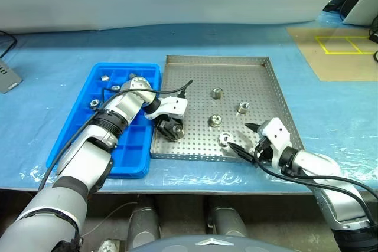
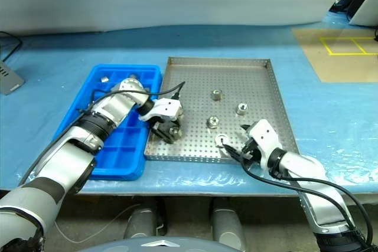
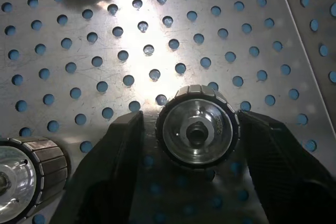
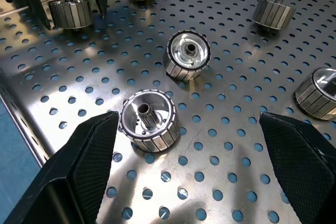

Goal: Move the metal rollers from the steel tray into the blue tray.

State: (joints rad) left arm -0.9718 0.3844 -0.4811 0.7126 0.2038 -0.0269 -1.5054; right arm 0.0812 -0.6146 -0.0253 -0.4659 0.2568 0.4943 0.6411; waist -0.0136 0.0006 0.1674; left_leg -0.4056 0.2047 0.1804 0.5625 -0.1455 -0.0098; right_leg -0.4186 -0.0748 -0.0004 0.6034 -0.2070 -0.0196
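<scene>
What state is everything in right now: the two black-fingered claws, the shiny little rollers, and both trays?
Left gripper: fingers either side of a ridged silver roller, slight gaps showing.
Right gripper: open, another roller near one finger.
Perforated steel tray: rollers standing loose on it.
Blue compartment tray: some rollers already inside.

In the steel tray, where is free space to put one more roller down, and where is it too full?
The far half of the steel tray, beyond the farthest roller, is bare. The near half is crowded: rollers, the left gripper around one and the right gripper by another. The blue tray has empty near compartments.
</scene>
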